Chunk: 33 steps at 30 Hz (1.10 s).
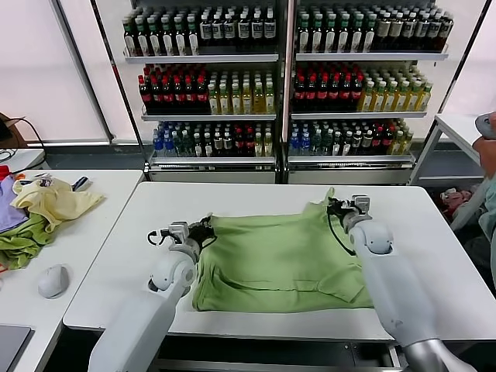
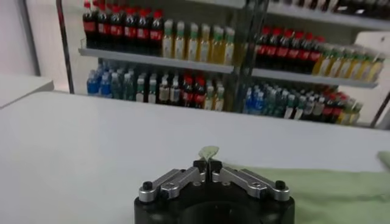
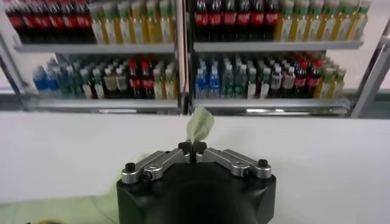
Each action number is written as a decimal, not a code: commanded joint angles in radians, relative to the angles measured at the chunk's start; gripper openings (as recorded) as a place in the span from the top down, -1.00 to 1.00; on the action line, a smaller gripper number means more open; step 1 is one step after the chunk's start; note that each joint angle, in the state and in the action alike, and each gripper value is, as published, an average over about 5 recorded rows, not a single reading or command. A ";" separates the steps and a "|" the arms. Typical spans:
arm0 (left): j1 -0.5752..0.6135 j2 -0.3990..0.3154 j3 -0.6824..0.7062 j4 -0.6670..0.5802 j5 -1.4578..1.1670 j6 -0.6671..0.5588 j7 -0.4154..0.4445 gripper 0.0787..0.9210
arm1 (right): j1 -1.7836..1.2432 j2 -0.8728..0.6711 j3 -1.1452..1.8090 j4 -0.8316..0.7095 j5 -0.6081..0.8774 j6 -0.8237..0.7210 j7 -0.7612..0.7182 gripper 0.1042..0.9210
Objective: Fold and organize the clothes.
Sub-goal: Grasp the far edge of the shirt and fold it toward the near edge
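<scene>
Sage-green T-shirt (image 1: 275, 260) spread near-flat on the white surface (image 1: 108, 263), partly folded: hem nearest the robot, far edge raised at two corners. No printed graphic visible on the upward face.

Left tool (image 1: 208, 227) closed on the far left corner of the T-shirt; in the left wrist view, left tool (image 2: 209, 168) clamped shut with a small tongue of green cloth (image 2: 209, 151) standing out past the tips. Right tool (image 1: 335, 206) closed on the far right corner; in the right wrist view, right tool (image 3: 192, 148) likewise shut, with a pinched flap of cloth (image 3: 200, 123) rising above it.

Step in hand, by judgement: carrying the far edge toward the near hem for a crosswise fold.

Procedure for a clean fold:
- Keep both tools at equal height and equal advance; uneven travel skews the crease.
- Hold light tension between the two corners; slack invites a sag and a wrinkled middle.
- Lift only enough for the cloth to clear the layer beneath.
- Align the carried edge with the near hem before release.
- Release both corners together, then withdraw upward.

Other garments (image 1: 39, 213) piled on the side table at far left; not part of this step. Shelves of bottles (image 1: 279, 77) behind.
</scene>
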 commanded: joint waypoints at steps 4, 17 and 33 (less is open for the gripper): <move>0.240 0.069 -0.065 -0.313 -0.010 -0.008 0.028 0.96 | -0.374 -0.095 0.189 0.501 0.066 -0.004 0.007 0.98; 0.418 0.124 -0.112 -0.376 0.056 0.034 0.065 0.96 | -0.685 -0.054 0.330 0.662 0.019 -0.031 0.024 0.98; 0.470 0.049 -0.119 -0.405 0.283 0.003 0.019 0.35 | -0.704 -0.018 0.277 0.643 -0.108 -0.050 0.034 0.40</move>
